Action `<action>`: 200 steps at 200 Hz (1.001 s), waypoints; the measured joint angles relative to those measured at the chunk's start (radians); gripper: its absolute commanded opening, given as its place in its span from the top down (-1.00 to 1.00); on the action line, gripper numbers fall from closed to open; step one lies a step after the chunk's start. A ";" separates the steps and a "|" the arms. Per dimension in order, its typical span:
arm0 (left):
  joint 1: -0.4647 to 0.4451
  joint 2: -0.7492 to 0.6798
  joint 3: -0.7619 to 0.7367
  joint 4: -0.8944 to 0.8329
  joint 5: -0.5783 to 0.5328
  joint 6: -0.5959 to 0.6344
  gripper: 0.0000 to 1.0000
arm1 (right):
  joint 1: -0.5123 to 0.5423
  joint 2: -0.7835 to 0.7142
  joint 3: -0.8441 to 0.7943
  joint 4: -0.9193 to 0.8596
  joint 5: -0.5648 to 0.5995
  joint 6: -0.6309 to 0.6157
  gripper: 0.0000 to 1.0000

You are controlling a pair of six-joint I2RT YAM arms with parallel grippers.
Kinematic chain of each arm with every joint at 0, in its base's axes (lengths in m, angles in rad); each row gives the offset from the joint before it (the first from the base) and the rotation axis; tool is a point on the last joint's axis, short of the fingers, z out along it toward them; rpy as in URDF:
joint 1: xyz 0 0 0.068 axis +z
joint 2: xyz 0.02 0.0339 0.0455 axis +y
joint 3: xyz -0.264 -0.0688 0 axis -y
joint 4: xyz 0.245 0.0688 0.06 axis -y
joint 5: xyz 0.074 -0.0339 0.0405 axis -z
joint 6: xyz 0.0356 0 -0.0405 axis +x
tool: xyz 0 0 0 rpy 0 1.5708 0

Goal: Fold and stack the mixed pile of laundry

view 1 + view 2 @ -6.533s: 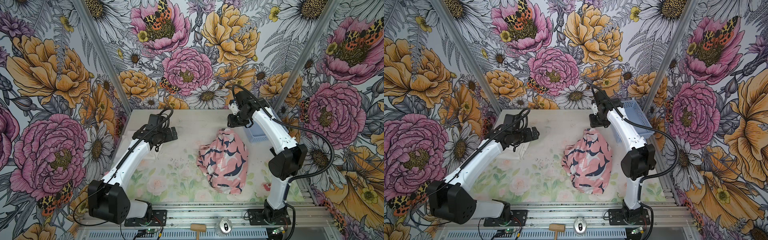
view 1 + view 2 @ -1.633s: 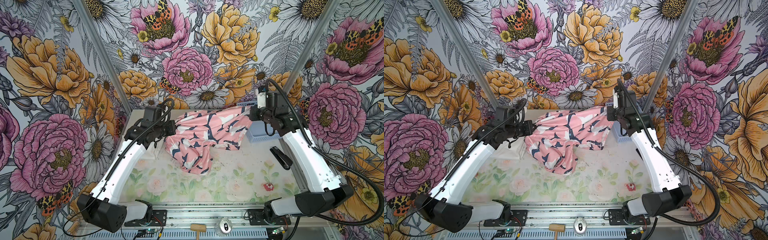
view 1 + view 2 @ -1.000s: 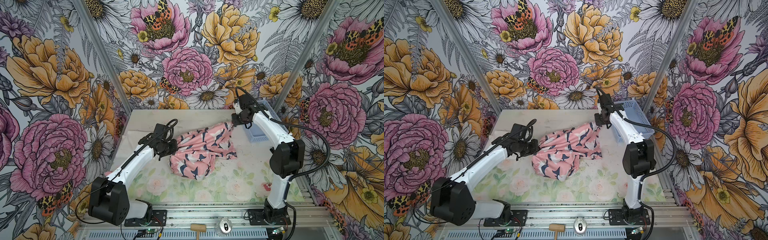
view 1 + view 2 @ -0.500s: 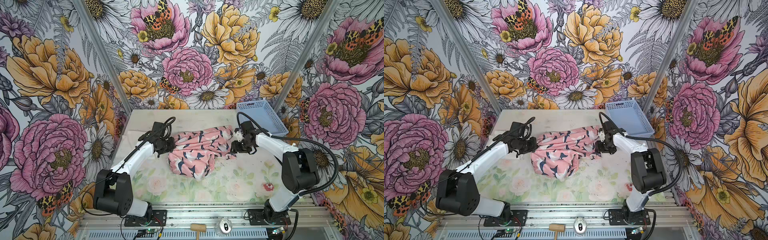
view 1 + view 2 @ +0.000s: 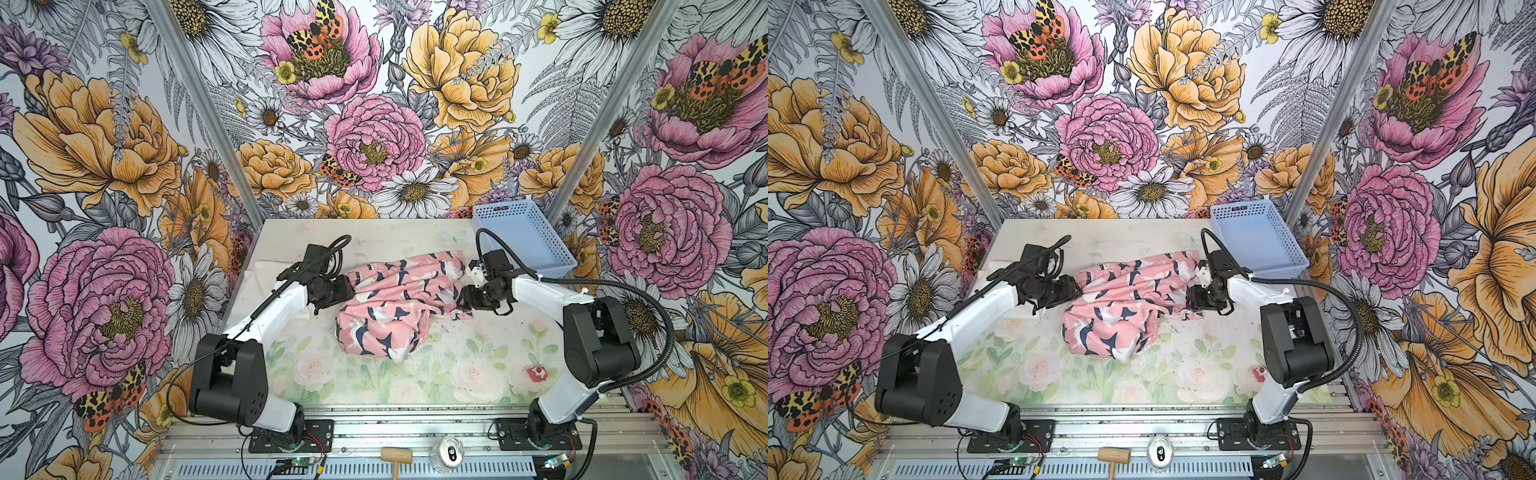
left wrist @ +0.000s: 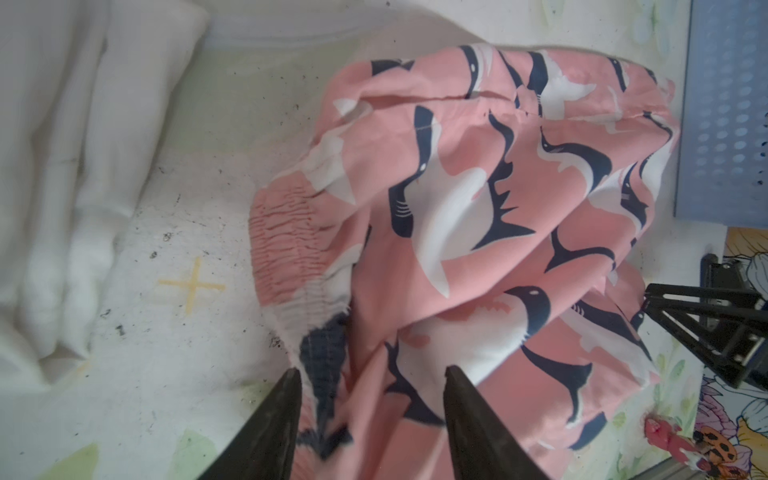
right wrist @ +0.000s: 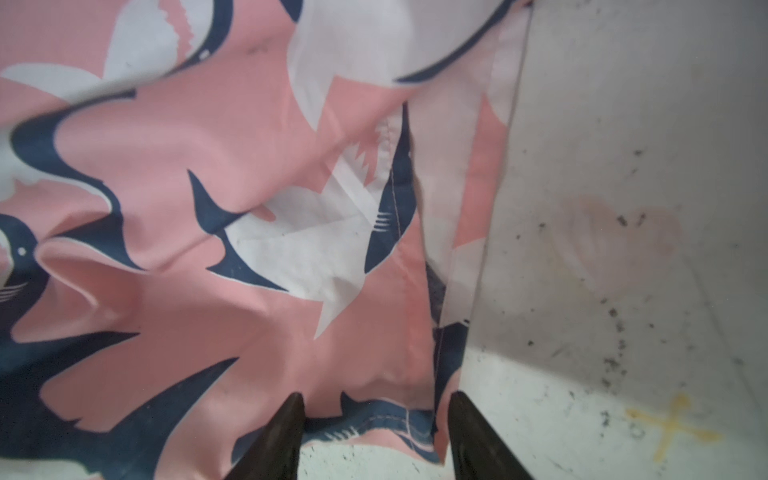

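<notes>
The pink shorts (image 5: pixel 399 299) lie bunched mid-table (image 5: pixel 374 241), and the white shirt (image 6: pixel 62 166) is by the left edge. My left claw (image 6: pixel 370 376) and right claw (image 7: pixel 376 401) sit at the shorts' ends, spread wide, holding nothing. I think I am laying them flat; next I must pinch and fold.

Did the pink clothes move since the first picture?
Yes. The pink garment now lies further left, away from the red flower print on the table.

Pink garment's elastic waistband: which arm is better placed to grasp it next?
Left, probably. The left gripper is open right at the gathered waistband of the pink garment; the right gripper is open at the opposite end.
</notes>
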 measured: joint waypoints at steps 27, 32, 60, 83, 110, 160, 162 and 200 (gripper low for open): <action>0.016 -0.140 -0.063 -0.018 -0.012 -0.019 -0.63 | 0.014 -0.160 -0.113 -0.007 -0.007 0.055 -0.23; 0.016 -0.168 -0.077 -0.024 -0.015 -0.026 -0.64 | 0.018 -0.196 -0.130 -0.008 -0.008 0.065 -0.24; -0.006 -0.276 -0.172 -0.050 -0.029 -0.081 -0.63 | 0.080 -0.349 -0.196 -0.003 -0.007 0.132 -0.27; -0.069 -0.296 -0.264 -0.068 -0.047 -0.153 -0.54 | 0.143 -0.381 -0.240 0.009 -0.007 0.179 -0.28; -0.159 -0.290 -0.360 -0.056 -0.060 -0.224 -0.39 | 0.202 -0.384 -0.310 0.077 -0.016 0.239 -0.28; -0.205 -0.200 -0.472 0.090 -0.060 -0.309 0.25 | 0.357 -0.282 -0.368 0.295 -0.026 0.338 -0.29; -0.206 -0.196 -0.472 0.095 -0.060 -0.306 0.31 | 0.364 -0.273 -0.368 0.303 -0.026 0.341 -0.29; -0.207 -0.175 -0.413 0.136 -0.061 -0.311 1.00 | 0.443 -0.113 -0.309 0.411 -0.002 0.364 -0.30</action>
